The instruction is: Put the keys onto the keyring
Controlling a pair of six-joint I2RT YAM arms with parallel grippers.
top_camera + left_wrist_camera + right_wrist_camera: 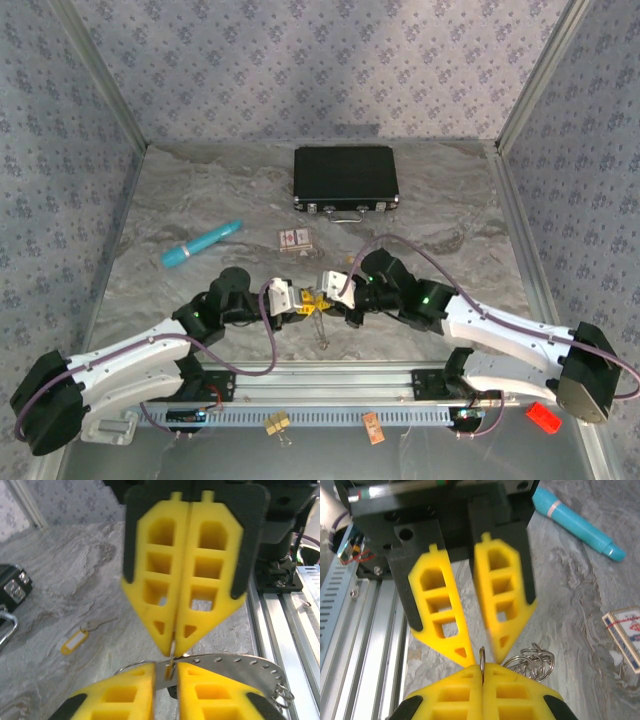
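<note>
My two grippers meet tip to tip well above the table near its front middle, the left gripper [300, 301] facing the right gripper [336, 291]. My right gripper [483, 668] is shut on a thin silvery loop seen edge-on, which looks like the keyring [482, 656]. In the left wrist view my left gripper [166, 667] stands open with a narrow gap. A small brass-coloured sliver [171, 669], perhaps one of the keys, shows in that gap, below the right gripper's closed tips [174, 647]. I cannot tell whether it touches the left pads.
A bundle of silver rings [530, 662] hangs in the air beside the tips. Further off are a yellow tag with a key [75, 640], a red-and-white card box [295, 239], a blue cylinder [200, 243] and a black case [345, 178]. The aluminium rail [330, 385] runs along the front.
</note>
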